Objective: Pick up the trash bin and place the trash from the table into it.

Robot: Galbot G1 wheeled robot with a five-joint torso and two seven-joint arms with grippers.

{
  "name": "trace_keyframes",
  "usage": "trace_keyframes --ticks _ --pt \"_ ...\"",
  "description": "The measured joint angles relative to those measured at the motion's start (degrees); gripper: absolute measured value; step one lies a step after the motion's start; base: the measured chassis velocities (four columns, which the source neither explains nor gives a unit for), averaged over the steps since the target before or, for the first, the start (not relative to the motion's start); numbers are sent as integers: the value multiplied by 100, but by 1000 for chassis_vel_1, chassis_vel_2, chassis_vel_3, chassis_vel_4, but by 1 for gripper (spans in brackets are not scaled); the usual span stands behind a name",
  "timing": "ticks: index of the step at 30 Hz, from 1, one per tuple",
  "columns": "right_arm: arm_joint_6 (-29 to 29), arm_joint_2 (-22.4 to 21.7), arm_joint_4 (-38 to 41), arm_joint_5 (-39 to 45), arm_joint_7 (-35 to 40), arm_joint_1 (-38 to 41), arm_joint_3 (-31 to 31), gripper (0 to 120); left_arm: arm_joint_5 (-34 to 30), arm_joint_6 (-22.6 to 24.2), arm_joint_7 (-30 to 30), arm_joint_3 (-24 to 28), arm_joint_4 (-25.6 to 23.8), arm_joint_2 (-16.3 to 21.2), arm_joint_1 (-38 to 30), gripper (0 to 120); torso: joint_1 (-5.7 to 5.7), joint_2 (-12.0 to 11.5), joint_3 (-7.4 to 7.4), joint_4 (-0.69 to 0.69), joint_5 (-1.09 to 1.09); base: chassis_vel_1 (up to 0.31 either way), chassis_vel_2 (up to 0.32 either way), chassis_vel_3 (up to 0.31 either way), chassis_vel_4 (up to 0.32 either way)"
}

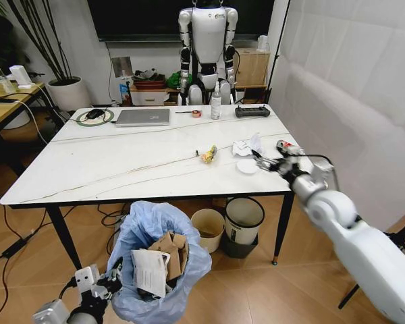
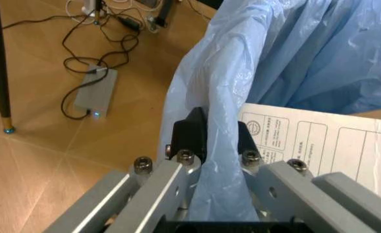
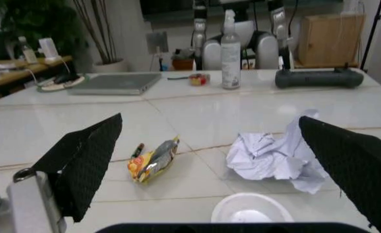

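The trash bin [image 1: 155, 233], lined with a bulging light-blue bag, stands in front of the table [image 1: 108, 169]. Cardboard and a printed sheet [image 2: 307, 141] stick out of it. My left gripper [image 1: 113, 278] is shut on the bag at the bin's rim [image 2: 217, 145]. My right gripper [image 1: 264, 164] hovers open over the table's right part, pointing at the trash: a crumpled white tissue [image 3: 275, 155], a small white plate [image 3: 251, 213], and a yellow wrapper [image 3: 153, 164] with a pen [image 3: 137, 149] beside it. A red can [image 1: 282, 144] lies just behind that gripper.
At the table's far side lie a laptop [image 1: 143, 117], a tape roll [image 1: 196, 113], a spray bottle [image 1: 216, 101] and a black controller [image 1: 252, 111]. A cream bin [image 1: 207, 229] and a white black-rimmed bin [image 1: 243, 221] stand under the table. A white wall is close on the right.
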Motion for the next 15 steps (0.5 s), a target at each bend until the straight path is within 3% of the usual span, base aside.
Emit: trace_keyframes --ticks 3,7,15 --pt "-358 226 -185 -83 84 251 -130 100 32 0 0 -15 -18 -42 25 1 0 0 0 0 0 0 0 0 0" --pt "-1053 896 -658 -182 176 645 -329 100 74 -7 5 -55 -53 -106 68 1 0 0 0 0 2 0 0 0 0" --pt "-1466 1665 -1117 -301 215 912 -534 100 126 -15 9 -40 -53 -164 46 1 0 0 0 0 -1 0 0 0 0"
